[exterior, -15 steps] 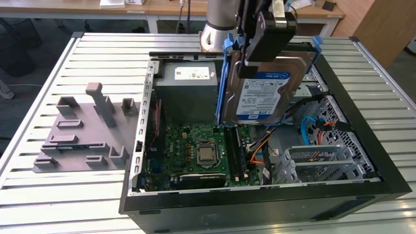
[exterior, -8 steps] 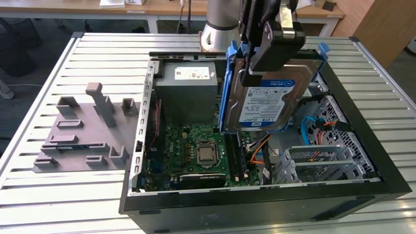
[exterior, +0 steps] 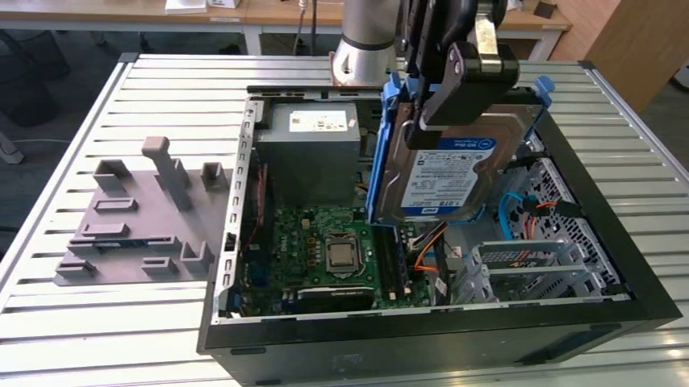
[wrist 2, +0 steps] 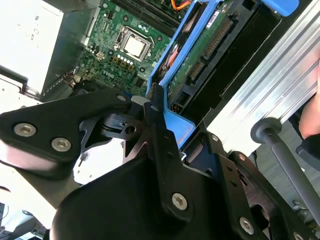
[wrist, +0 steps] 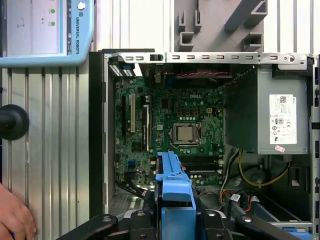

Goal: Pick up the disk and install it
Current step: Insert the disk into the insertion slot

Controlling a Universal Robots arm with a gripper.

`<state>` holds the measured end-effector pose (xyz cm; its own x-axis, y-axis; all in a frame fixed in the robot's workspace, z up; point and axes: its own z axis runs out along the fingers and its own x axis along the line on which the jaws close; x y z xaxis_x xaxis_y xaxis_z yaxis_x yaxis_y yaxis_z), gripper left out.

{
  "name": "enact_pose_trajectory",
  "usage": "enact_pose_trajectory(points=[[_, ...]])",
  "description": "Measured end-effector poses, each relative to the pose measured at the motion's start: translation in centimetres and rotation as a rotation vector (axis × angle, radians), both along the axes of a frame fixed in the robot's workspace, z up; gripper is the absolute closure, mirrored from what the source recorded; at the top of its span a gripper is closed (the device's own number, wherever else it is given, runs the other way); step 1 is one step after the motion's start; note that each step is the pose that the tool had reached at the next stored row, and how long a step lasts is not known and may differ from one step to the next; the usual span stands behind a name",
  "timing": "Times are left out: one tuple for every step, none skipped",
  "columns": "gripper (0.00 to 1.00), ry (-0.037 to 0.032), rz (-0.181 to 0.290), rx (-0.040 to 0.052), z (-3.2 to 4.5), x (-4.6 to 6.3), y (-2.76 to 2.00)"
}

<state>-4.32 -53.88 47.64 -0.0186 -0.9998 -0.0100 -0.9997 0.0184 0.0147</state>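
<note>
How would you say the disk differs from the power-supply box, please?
The disk is thin and flat with blue side rails; the power-supply box is a bulkier grey block. The disk hangs tilted on edge above the open case, clamped in the tool; the power-supply box sits inside it. The disk bears a large blue-and-white label; the power-supply box a small white sticker. Both are grey metal.
</note>
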Motion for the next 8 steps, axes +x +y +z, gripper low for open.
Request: enact_pose_trajectory(points=[[0.63, 0.0005, 0.000, 0.0000, -0.01, 0.16, -0.01], [0.63, 0.0008, 0.000, 0.0000, -0.03, 0.37, -0.02], [0.63, 0.0011, 0.000, 0.0000, -0.04, 0.55, -0.03], [0.63, 0.0012, 0.000, -0.0002, -0.05, 0.70, -0.06], [0.63, 0.0013, 0.000, -0.0001, -0.08, 0.83, -0.12], [0.63, 0.0013, 0.000, 0.0000, -0.11, 0.94, -0.19], [0.63, 0.0013, 0.000, 0.0000, -0.14, 1.04, -0.31], [0.63, 0.0014, 0.000, -0.0001, -0.17, 1.12, -0.46]])
